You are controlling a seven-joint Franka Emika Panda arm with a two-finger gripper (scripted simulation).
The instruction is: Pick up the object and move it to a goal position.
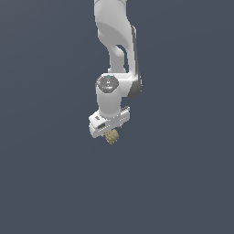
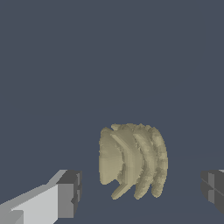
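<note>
Just under the white arm's wrist, the gripper [image 1: 111, 133] hangs over the tan-yellow ridged object [image 1: 111, 136], which sits between its fingers. In the wrist view the dark pads [image 2: 72, 192] stand wide apart, clear of the object [image 2: 132, 160] on both sides, gripping nothing. All around is plain dark grey ground [image 1: 183, 183], nothing blocking

The object [image 2: 131, 162] sits in the gap between the two dark fingers [image 2: 70, 192] of the pincer [image 2: 142, 194]. There is bare room on each side of it, so neither finger touches it. In the exterior view the object [image 1: 111, 136] is just under the pincer [image 1: 109, 130]. All around them is only flat dark grey space, and nothing else stands in the way.
</note>
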